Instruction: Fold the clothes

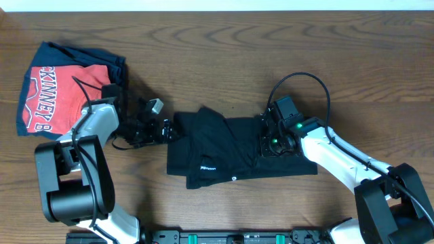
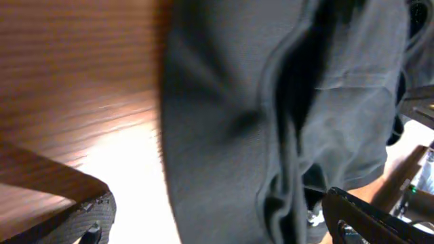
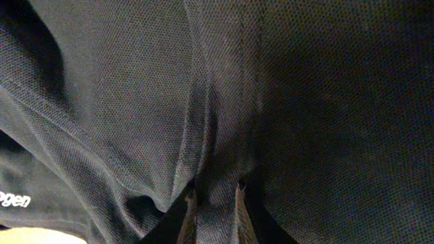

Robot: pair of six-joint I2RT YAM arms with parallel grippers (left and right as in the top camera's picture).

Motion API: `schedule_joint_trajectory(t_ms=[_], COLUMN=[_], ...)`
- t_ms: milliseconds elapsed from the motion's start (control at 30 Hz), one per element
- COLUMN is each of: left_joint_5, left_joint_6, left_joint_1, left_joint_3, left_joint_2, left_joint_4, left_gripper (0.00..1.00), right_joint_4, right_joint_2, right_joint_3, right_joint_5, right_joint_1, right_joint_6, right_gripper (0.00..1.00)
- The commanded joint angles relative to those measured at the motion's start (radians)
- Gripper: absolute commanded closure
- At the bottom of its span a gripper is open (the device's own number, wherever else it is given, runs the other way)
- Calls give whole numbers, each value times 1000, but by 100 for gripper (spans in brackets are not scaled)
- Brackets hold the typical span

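Overhead first. Shows black shirt (image 1: 230, 146) part-folded and rumpled at middle of table (image 1: 271, 47). Puts left gripper (image 1: 161, 129) just beside shirt's left edge, jaws spread, holding nothing. Puts right gripper (image 1: 271, 141) down on shirt's right part, nipping fabric. Also shows red T-shirt (image 1: 57, 98) on navy garment (image 1: 115, 64) at far left, well apart from shirt.

Left wrist, blurred. Shows shirt filling middle and right, bare wood on left. Shows fingers (image 2: 81, 217) at both lower corners, wide apart, nothing gripped.

Right wrist. Shows only shirt fabric, seam running down to fingertips (image 3: 186, 210). Shows them nearly together, clenched on a raised fold. Catches white lettering (image 3: 15, 201) at left edge.
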Motion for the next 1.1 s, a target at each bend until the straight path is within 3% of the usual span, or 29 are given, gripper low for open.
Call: schedule_joint_trajectory(t_ms=[0,367,533,667,900,967,1067], left_joint_5=[11,39,40,40,40,40,39], left_joint_6=[2,-68,-173,-278,-442,-452,-451], left_joint_1=[-49,-232,-236,-238,-243,-249,-261], left_joint_3=[-67,-85,-85,-85,-85,-85,-85], left_joint_2=[67,144,144,144,144,144,144], left_joint_4=[10,12,54,89,152,164,164], left_gripper=[2,0,16,42,44,54,76], right_joint_4=[0,-1,-2,-1,-2,-4,-4], right_joint_2=[8,8,8,8,8,8,8], right_joint_3=[12,12,12,12,12,12,12], right_joint_5=[-1,-4,-4,-4,-5,-4,-4], right_joint_1=[7,7,7,7,7,7,7], right_joint_6=[-5,-5,-5,-5,-5,-5,-5], right_gripper=[82,82,83,83,83,83,83])
